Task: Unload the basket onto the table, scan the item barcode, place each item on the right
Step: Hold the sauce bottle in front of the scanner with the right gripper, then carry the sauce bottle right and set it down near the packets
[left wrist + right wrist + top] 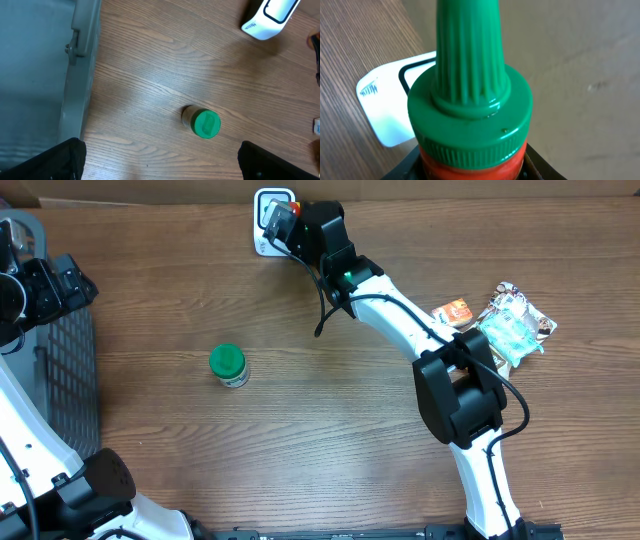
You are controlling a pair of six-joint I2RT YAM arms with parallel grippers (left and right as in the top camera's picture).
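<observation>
Two arms show in the overhead view: the right gripper (290, 222) reaches to the middle of the table's (330, 430) far edge, partly closed around a bottle (289, 205) held over the white scanner (264, 242) that stands there. The left gripper (35, 280) hangs at the left edge above a grey basket (70, 380), its jaws spread wide with nothing between them. A jar with a green lid (228, 365) stands alone left of the table's middle, well apart from both arms, and a few snack packets (512, 325) lie near the right edge. From the left wrist, the two dark fingers (50, 162) sit in the bottom corners, wide apart and empty; the basket wall fills the left side, the jar stands on bare wood near the middle, and the scanner's foot shows at the top right. From the right wrist, the bottle's ribbed green nozzle cap fills the picture, with a strip of red-orange body under it, clamped between the dark jaws at the bottom edge. The scanner lies just behind it to the left, whether touching I cannot tell.
</observation>
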